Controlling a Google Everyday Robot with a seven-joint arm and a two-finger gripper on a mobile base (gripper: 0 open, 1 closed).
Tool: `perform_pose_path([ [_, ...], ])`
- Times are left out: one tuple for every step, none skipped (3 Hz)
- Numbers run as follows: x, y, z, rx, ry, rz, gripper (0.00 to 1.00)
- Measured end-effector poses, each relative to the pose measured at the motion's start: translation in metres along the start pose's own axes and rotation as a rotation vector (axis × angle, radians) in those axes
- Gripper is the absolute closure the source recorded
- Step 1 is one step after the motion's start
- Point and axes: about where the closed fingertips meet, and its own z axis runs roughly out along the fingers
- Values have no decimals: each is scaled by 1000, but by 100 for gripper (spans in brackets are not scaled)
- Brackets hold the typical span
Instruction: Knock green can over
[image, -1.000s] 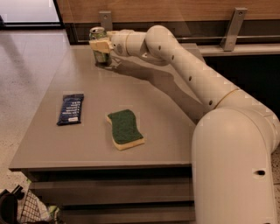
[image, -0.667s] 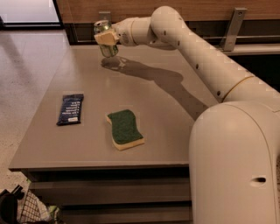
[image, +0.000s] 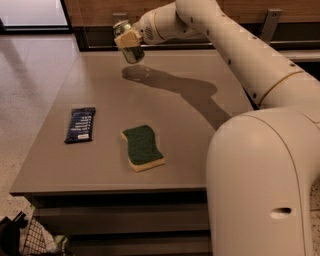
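Note:
The green can (image: 133, 54) is in the air above the far part of the grey table (image: 100, 85), tilted with its silver top leaning to the left. My gripper (image: 128, 39) is shut on the can around its middle, reaching in from the right at the top of the camera view. The tan finger pads cover part of the can's side. The can's shadow (image: 137, 73) lies on the table right below it.
A yellow sponge with a green top (image: 142, 146) lies near the table's front middle. A dark blue packet (image: 80, 124) lies at the front left. My white arm and body (image: 260, 175) fill the right side. A wire basket (image: 30, 241) stands on the floor at bottom left.
The gripper has lifted the can off the table, carried it up and a little to the right, and tilted it.

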Motion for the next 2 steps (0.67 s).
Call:
perform_pose_path([
  [13, 9, 8, 7, 154, -79, 100],
  [30, 14, 21, 30, 304, -137, 100],
])
